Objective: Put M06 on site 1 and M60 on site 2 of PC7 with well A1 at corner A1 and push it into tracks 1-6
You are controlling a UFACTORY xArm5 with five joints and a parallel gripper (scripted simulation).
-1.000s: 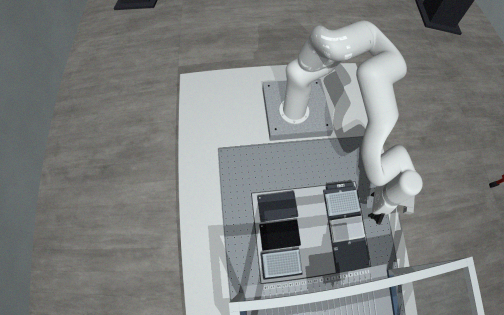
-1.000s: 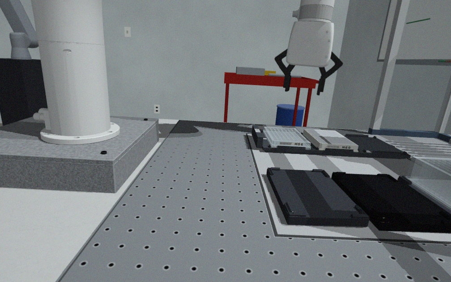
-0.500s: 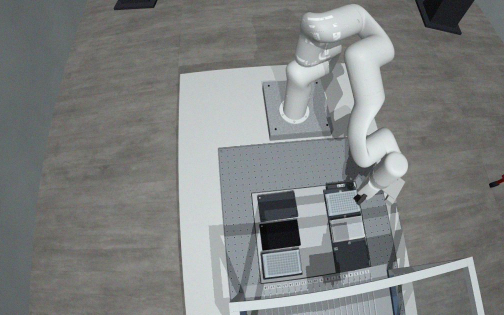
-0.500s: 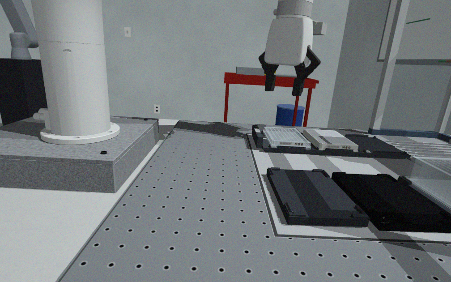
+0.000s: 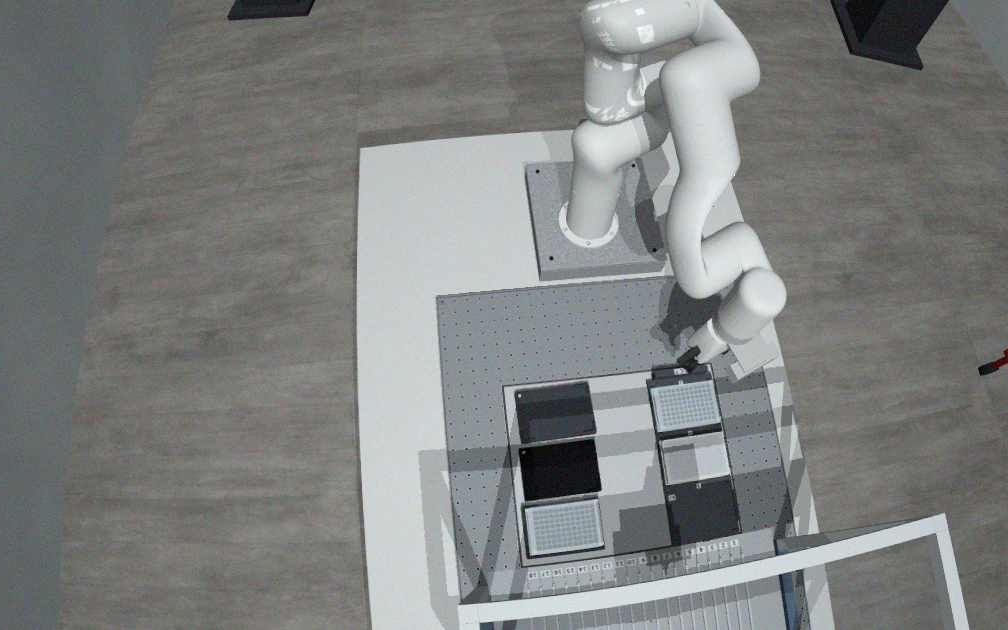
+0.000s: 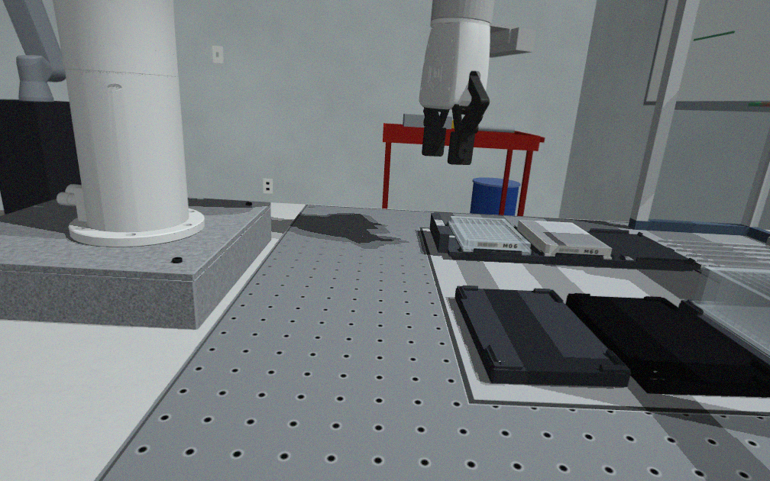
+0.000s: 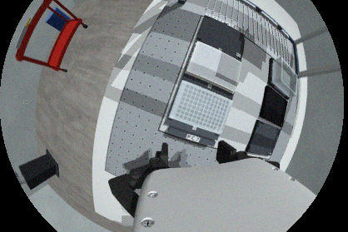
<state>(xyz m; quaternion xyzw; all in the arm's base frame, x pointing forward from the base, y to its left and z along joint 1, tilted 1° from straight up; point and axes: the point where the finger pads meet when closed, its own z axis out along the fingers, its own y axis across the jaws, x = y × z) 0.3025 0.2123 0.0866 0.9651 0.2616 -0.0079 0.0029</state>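
Fingers (image 6: 448, 140) part-open, gripping nothing, high above the carrier's handle end. Below and just ahead: M06 (image 5: 684, 405) on site 1, then M60 (image 5: 695, 458) on site 2, site 3 beyond bare and dark. PC7 (image 5: 702, 513) loose on the apron, short of the rails (image 5: 648, 607). M09 (image 5: 562, 527) well off to the side in its nest. Probably a long, stiff, light tray, prone to yaw when pushed; best taken at the handle (image 5: 678, 374), centred, pushed straight.
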